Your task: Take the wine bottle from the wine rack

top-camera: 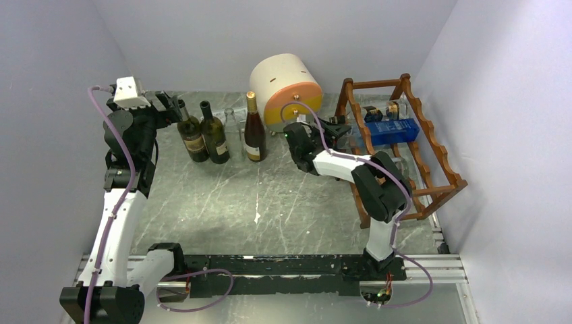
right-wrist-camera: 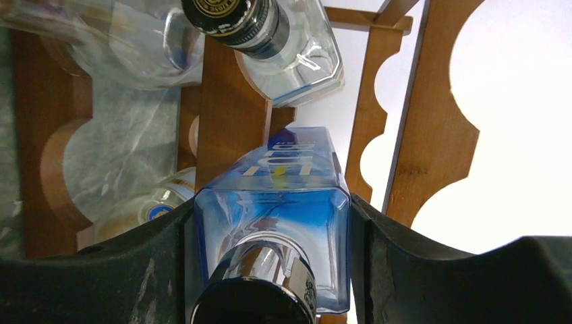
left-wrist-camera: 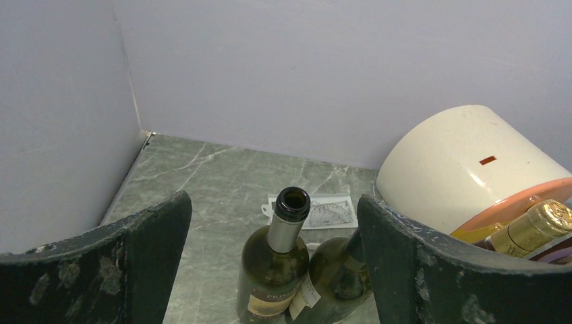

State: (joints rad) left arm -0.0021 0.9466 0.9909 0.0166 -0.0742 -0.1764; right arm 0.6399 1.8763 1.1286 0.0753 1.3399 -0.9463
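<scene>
The reddish-brown wine rack stands at the right of the table. A blue square glass bottle with a dark cap lies in it, neck toward the arms. In the right wrist view my right gripper is closed around this blue bottle at its shoulder, with both fingers against its sides; the rack's wavy rails are behind. A clear bottle lies in the rack above it. My left gripper is open and empty above a green bottle.
Four bottles stand at the back centre: two dark green, a clear one and a brown one. A round cream-and-orange drawer box lies behind them. A clear protractor lies on the table. Walls are close on the left, back and right.
</scene>
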